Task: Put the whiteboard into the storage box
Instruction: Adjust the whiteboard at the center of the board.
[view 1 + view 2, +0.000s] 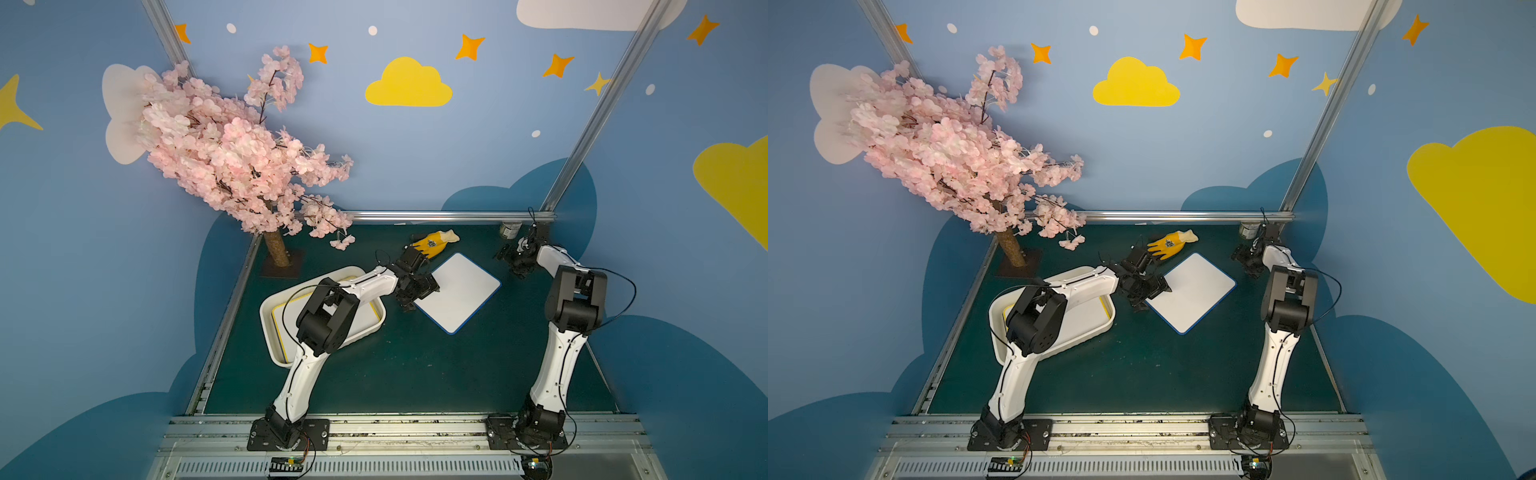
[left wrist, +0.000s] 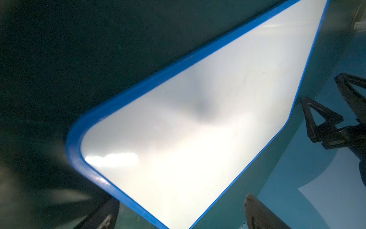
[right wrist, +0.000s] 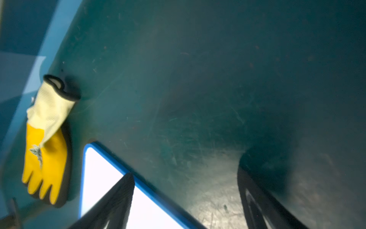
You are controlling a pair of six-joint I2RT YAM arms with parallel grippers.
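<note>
Two released: left tool (image 1: 419, 296) at whiteboard (image 1: 461, 293), right tool (image 1: 509, 262) apart; glove (image 1: 432, 243) print illegible.

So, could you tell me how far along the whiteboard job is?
Done: one yellow-edged board lies in the storage box. In hand: the open left gripper sits at a corner of the blue-edged whiteboard on the table. Remaining: grasp it and box it. Right gripper open, empty.

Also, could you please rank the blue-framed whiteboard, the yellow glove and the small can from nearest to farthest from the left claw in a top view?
From the left claw, in a top view:
1. blue-framed whiteboard: at the claw, its edge between the open fingers.
2. yellow glove: just beyond, toward the back.
3. small can: far back right corner.
</note>
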